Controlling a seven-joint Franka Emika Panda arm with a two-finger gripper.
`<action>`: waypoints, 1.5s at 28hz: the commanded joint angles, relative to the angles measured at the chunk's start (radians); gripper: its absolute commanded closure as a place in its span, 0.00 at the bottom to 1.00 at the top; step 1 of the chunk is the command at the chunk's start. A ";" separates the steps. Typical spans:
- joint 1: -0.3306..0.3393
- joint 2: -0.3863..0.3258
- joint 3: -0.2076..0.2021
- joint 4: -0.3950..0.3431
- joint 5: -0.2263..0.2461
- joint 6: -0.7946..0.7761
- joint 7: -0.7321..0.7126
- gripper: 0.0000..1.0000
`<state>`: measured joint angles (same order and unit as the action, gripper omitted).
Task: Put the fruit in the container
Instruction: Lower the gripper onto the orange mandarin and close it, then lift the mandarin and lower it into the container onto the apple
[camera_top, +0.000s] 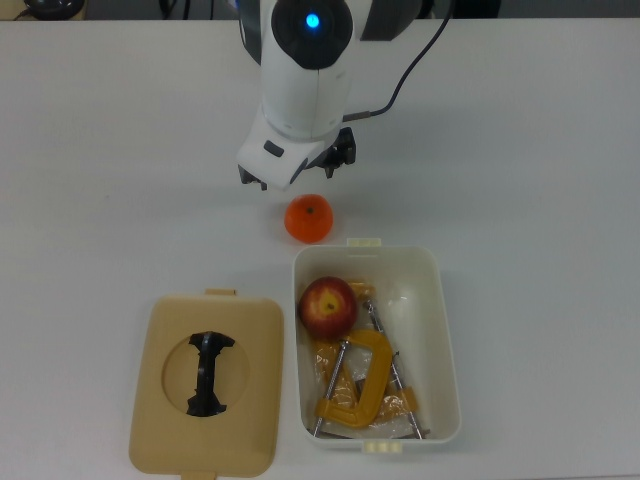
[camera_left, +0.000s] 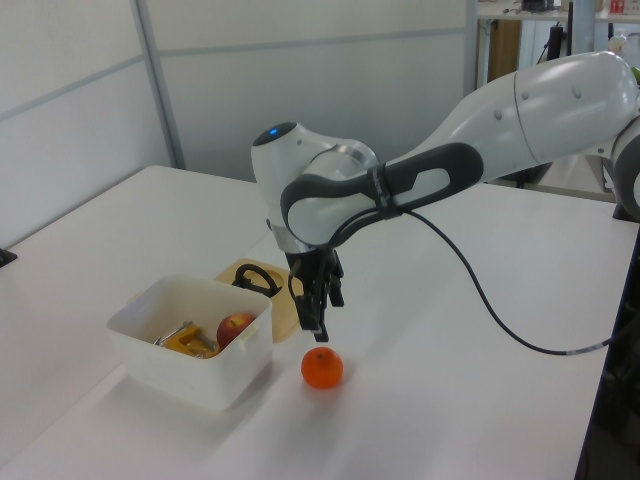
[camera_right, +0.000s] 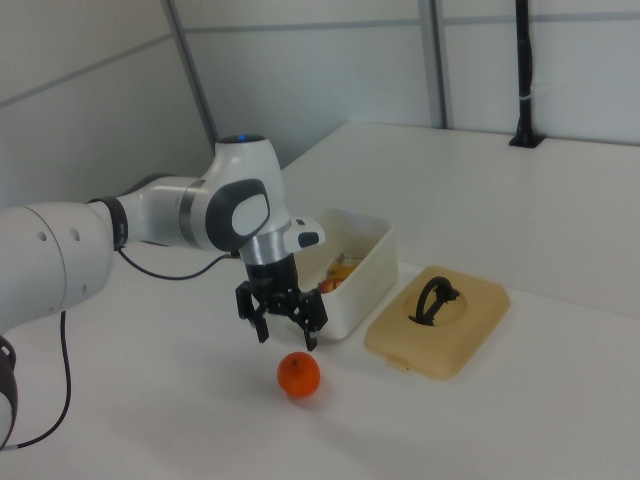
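The red apple lies inside the white container, at its end toward the arm, resting against the clamps. The orange tangerine sits on the table just outside that short end. My gripper hangs open and empty just above the tangerine, slightly to the arm's side of it and not touching. In the left view the gripper points down right over the tangerine. From the top view the arm's wrist hides most of the fingers.
Yellow-orange C-clamps fill the rest of the container. A flat tan lid with a black handle lies on the top view's left of it. The arm's black cable trails toward the back.
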<state>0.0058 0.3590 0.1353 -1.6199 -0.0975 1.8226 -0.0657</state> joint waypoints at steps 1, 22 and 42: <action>0.019 0.027 -0.002 -0.015 -0.022 0.000 -0.016 0.00; 0.046 0.124 -0.002 -0.012 -0.103 0.106 -0.002 0.00; -0.009 0.018 -0.009 0.002 -0.085 0.072 -0.026 1.00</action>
<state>0.0339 0.4674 0.1306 -1.6032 -0.1903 1.9116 -0.0664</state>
